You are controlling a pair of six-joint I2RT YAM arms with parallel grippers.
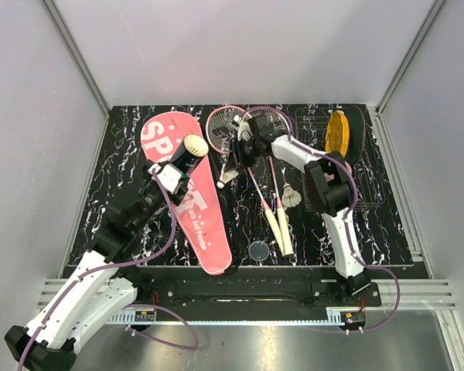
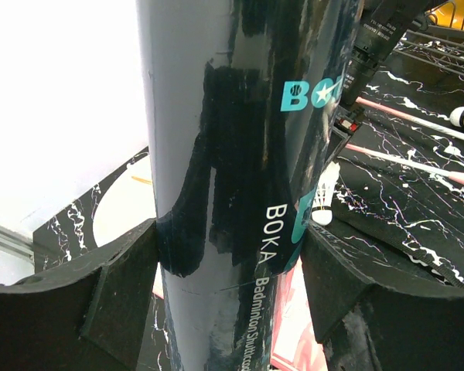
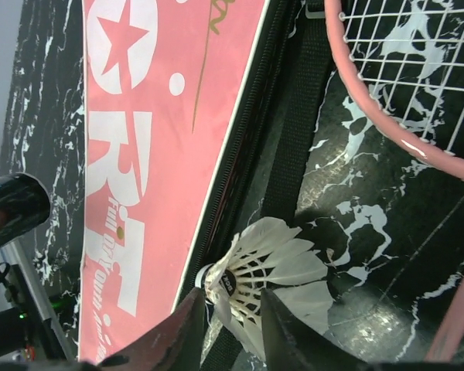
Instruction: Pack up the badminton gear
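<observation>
The left fingers [image 2: 124,286] clamp the upright black glossy tube [image 2: 216,154] toward the counter's [image 1: 371,220] far-left corner while the right fingers [image 3: 184,331], half open, straddle a white feather shuttlecock [image 3: 267,270] mid-counter, grip uncertain; pinching its feathers could crush them.

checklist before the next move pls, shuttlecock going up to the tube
1. left pincer clamped on the black tube: ok, it presses on both sides.
2. tube mouth open to receive: cannot tell; the top view shows only a pale round end.
3. right pincer straddles the shuttlecock: ok, one tip on each side of its cork end.
4. firm hold on the shuttlecock: cannot tell; contact is not clear.
5. racket frame apart from the shuttlecock: ok, bare table shows between them.
</observation>
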